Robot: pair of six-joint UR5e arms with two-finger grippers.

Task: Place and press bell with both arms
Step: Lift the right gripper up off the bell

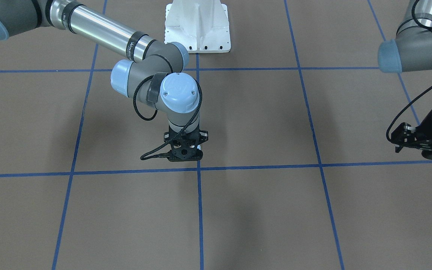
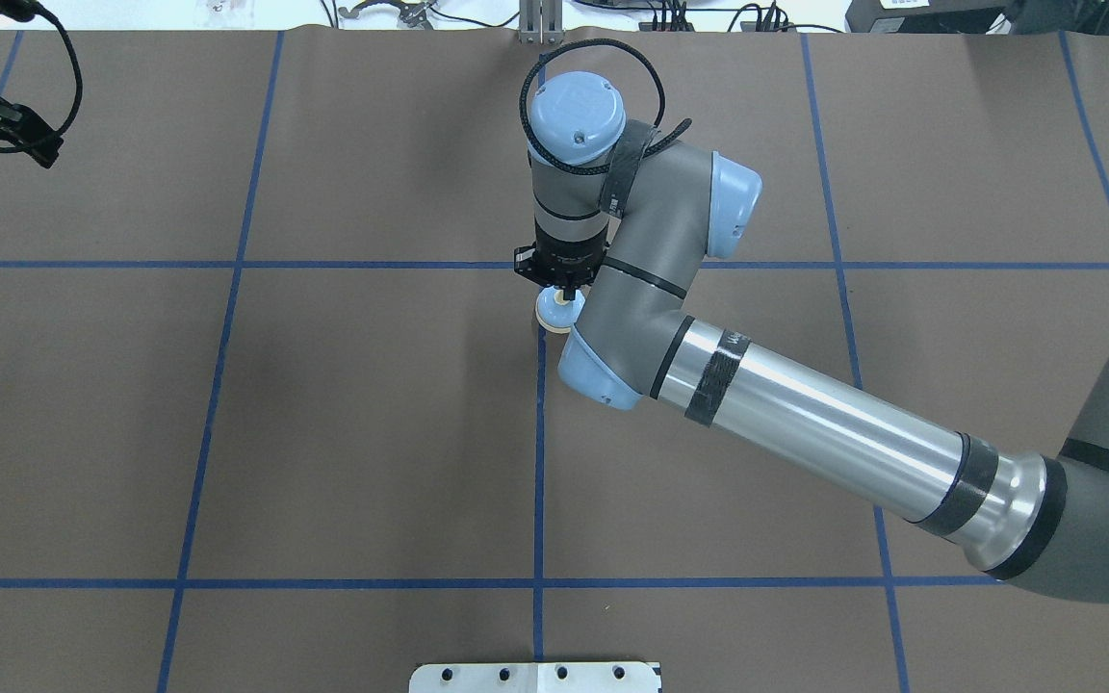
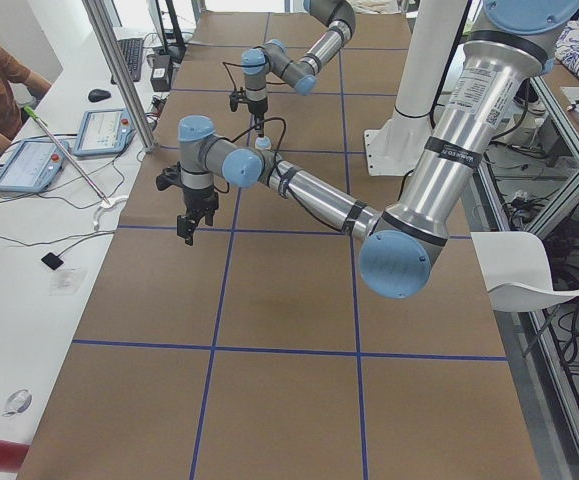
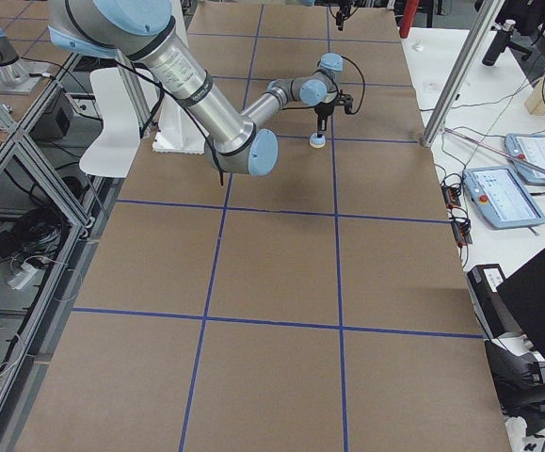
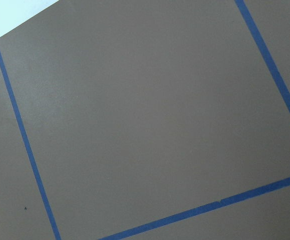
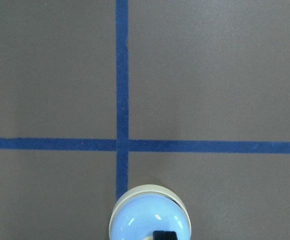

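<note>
My right gripper pinches the bell by its top, to set it on the blue tape. My left gripper hangs spread aside, ready to press.

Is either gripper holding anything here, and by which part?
The right gripper appears shut on the bell at its top button; the left gripper holds nothing.

Seen from overhead, the right gripper sits over the bell and blocks its top. Its arm fills 12 round to 5 o'clock. From 7 to 11 there is open mat, out to the left gripper at 10. The pedestal stands at 6, well apart.
</note>
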